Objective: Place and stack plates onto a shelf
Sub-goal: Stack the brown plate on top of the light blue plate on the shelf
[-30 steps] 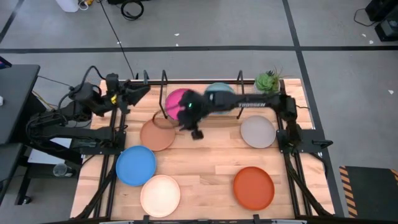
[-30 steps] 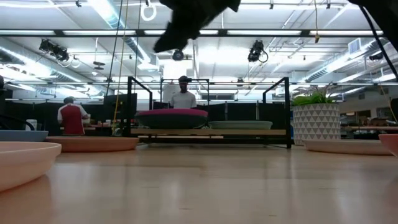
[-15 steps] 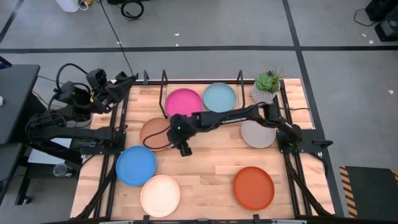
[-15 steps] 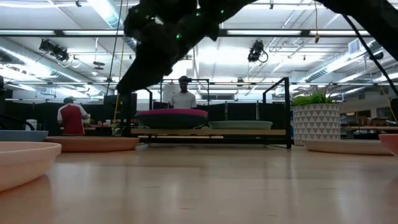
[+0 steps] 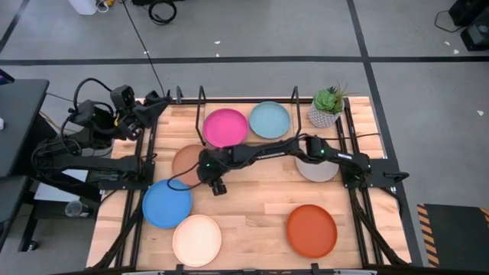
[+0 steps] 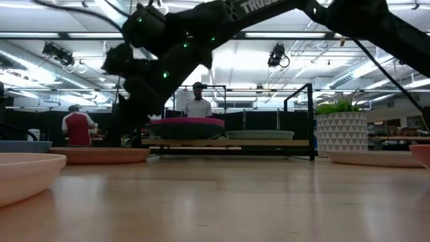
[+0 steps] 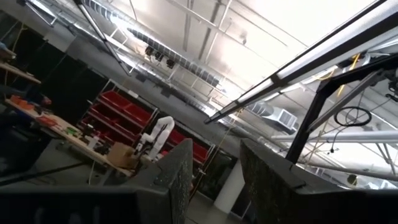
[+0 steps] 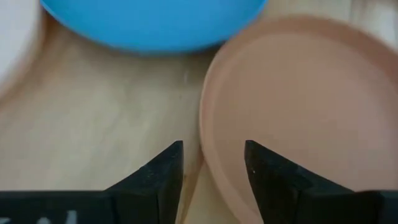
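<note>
The tan plate (image 5: 186, 160) lies flat on the table, left of centre. My right gripper (image 8: 211, 167) is open and hangs low over the plate's near right rim (image 8: 205, 146). One finger is over the plate's inside, the other over bare wood. The magenta plate (image 5: 225, 126) and the light blue plate (image 5: 270, 119) rest on the shelf (image 6: 228, 142) at the far edge. I cannot make out the dark teal plate. My left gripper (image 7: 214, 177) is open, raised at the far left corner (image 5: 157, 103) and pointing at the ceiling.
The bright blue plate (image 5: 166, 203) and the cream plate (image 5: 197, 239) lie close to the tan one on its near side. The grey plate (image 5: 316, 163) and the orange plate (image 5: 312, 230) are on the right. A potted plant (image 5: 327, 107) stands at the shelf's right end. People are in the room behind.
My right gripper has moved from the shelf toward the table's near left and gone down to the tan plate's rim. My left gripper has drawn back toward the far left corner. No plate has moved.
</note>
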You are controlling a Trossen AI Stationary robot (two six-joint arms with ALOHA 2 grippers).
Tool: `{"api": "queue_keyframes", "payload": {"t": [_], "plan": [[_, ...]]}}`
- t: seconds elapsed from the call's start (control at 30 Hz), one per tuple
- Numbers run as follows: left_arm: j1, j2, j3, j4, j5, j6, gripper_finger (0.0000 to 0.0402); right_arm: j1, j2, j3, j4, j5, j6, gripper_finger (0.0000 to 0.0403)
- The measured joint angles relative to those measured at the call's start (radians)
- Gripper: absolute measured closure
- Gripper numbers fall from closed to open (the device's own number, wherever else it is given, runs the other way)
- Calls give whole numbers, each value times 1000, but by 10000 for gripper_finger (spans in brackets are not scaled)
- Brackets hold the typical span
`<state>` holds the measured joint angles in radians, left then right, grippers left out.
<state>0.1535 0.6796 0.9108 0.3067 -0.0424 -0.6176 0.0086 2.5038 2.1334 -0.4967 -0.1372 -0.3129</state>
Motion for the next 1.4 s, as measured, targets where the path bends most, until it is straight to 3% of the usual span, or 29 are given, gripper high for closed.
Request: {"api": "queue_keyframes", "payload": {"t": [0.27,0.6,0.8,0.93,1.07,1.4], "plan": [[0,0,0,-9,15,-1,260,4,-2,-44,-53,35,-57,286],[0,-1,0,-9,21,-1,260,12,-17,-52,-162,64,-53,384],[0,-2,0,-9,21,1,260,37,-58,-53,-303,37,24,379],[0,-2,0,-14,22,1,260,49,-99,-55,-364,-27,97,368],[0,-2,0,-15,22,1,260,56,-165,-55,-439,-95,159,382],[1,1,0,-155,21,12,260,47,-381,-56,-568,-62,121,379]]}}
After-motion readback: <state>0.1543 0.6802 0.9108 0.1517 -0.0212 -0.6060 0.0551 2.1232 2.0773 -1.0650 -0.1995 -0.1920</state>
